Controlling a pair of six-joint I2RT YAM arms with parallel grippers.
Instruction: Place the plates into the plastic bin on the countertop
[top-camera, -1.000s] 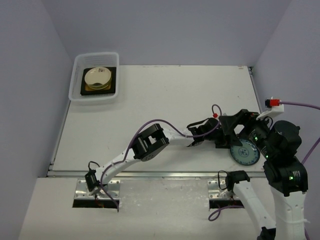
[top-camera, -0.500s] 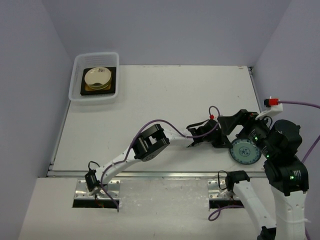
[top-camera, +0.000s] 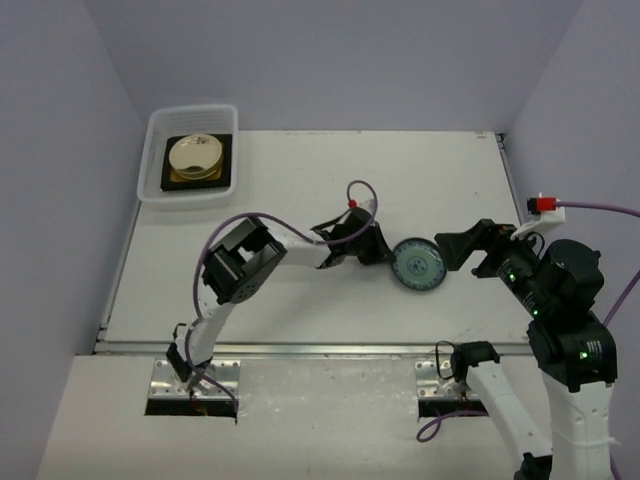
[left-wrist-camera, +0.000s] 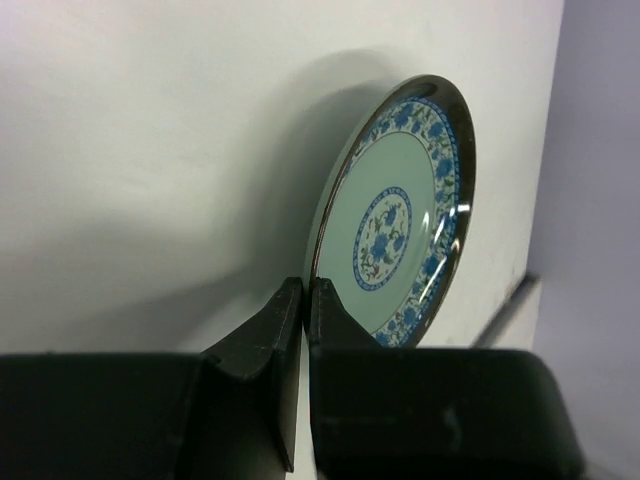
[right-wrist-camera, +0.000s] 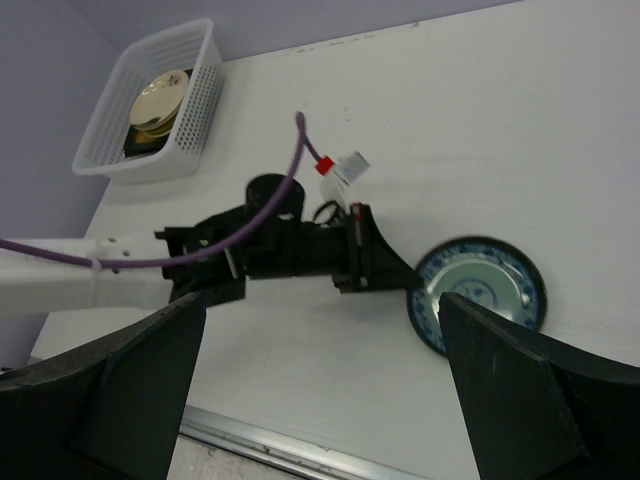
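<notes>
A round blue-patterned plate (top-camera: 417, 265) hangs just above the countertop (top-camera: 300, 180) right of centre. My left gripper (top-camera: 387, 257) is shut on its left rim. In the left wrist view the plate (left-wrist-camera: 395, 225) stands on edge, its rim pinched between the fingertips of the left gripper (left-wrist-camera: 305, 292). My right gripper (top-camera: 463, 254) is open just right of the plate, holding nothing. The right wrist view shows the plate (right-wrist-camera: 480, 290) near the right finger. The plastic bin (top-camera: 192, 199) at the far left holds a dark square plate (top-camera: 225, 165) with a round cream plate (top-camera: 196, 155) on it.
A metal rail (top-camera: 300, 348) runs along the countertop's front edge. Lilac walls close in the left, back and right sides. A purple cable (top-camera: 300, 232) loops over the left arm. The bin (right-wrist-camera: 195, 95) stands in the far left corner in the right wrist view.
The left gripper shut on the blue-patterned plate and carried it left, away from the right gripper, toward the middle of the countertop. The right gripper stayed open and barely moved.
</notes>
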